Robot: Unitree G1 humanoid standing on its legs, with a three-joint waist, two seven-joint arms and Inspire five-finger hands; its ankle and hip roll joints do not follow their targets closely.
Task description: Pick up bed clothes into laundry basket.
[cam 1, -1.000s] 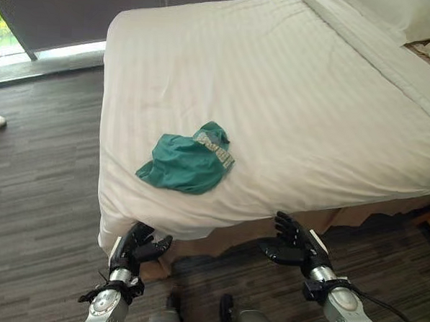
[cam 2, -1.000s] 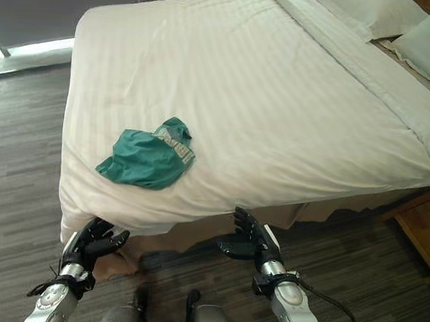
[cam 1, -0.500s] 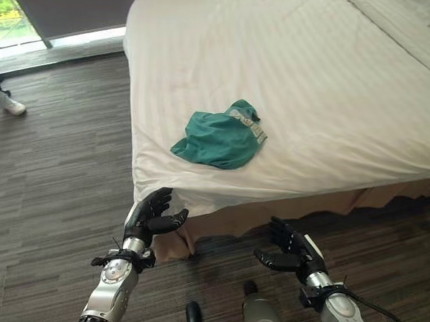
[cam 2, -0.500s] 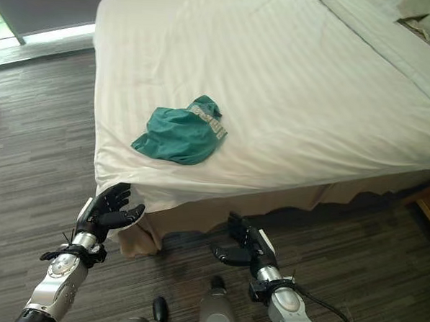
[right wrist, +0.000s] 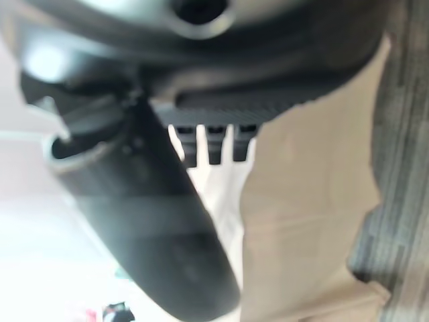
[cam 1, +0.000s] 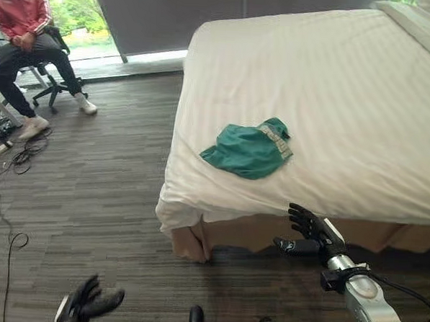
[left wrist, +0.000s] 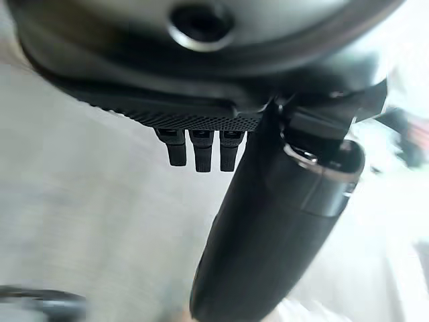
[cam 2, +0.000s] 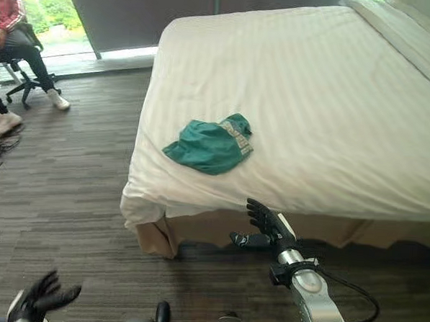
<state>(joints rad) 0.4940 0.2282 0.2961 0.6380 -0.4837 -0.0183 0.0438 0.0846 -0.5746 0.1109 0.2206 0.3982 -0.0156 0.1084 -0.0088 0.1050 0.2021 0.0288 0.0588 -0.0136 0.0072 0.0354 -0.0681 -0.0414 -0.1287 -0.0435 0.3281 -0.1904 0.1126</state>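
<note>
Person: seated [cam 1: 20, 21] on an office chair [cam 1: 49, 87] at the far left, beside the window, well apart from the bed; takes no part in the work.
Floor: dark wood-look planking [cam 1: 90, 198] along the bed's left side and foot.
Left hand: low at the bottom left [cam 1: 84, 309], over the floor, well apart from the bed; fingers spread and relaxed, nothing in them. Its wrist view [left wrist: 201, 151] shows straight fingers and thumb, though what lies past them is too soft to name.
Bed: white striped sheet [cam 1: 334, 81], its near-left corner hanging over a tan skirt [cam 1: 189, 242].
Garment: one crumpled green piece [cam 1: 248, 150] with a pale patterned band, lying on the sheet near the near edge, a little in from the near-left corner. Touched by neither hand.
Right hand: raised just below the near edge [cam 1: 309, 231], in front of the skirt, right of the garment; fingers extended, empty.
Laundry basket: none among the items listed here.
Step in hand: approach and reach, by judgement not yet begun in earnest.
Handling advice: lift the right hand above the mattress edge, come over the garment's bunched middle, close fingers and thumb on a thick fold, not the sheet beneath. Cloth likely to droop when raised.
</note>
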